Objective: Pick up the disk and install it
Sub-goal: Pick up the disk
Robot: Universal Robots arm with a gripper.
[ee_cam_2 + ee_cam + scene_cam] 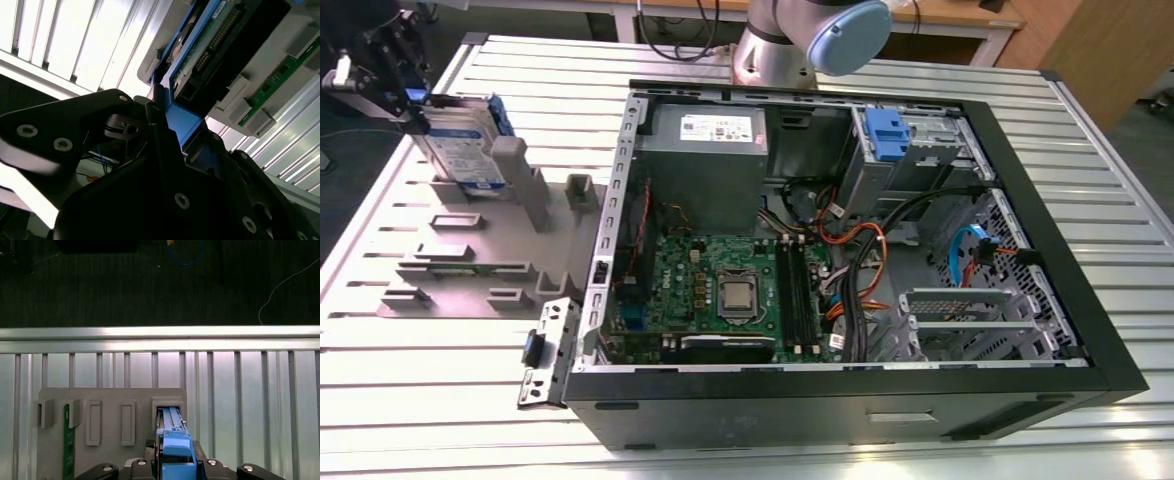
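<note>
The end effector [414,100] straddles the blue-framed upper edge of the disk [456,150], which stands directly under it in a slot of the grey holder [467,272] (set upright, I think, for an easy grasp from above).

Exterior view looks down from afar; both wrist views hug the disk [172,440] [202,47].

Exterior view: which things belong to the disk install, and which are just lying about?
Job: disk; gripper, around it; grey holder; case, open.
Lying about: power supply; blue bracket.
</note>
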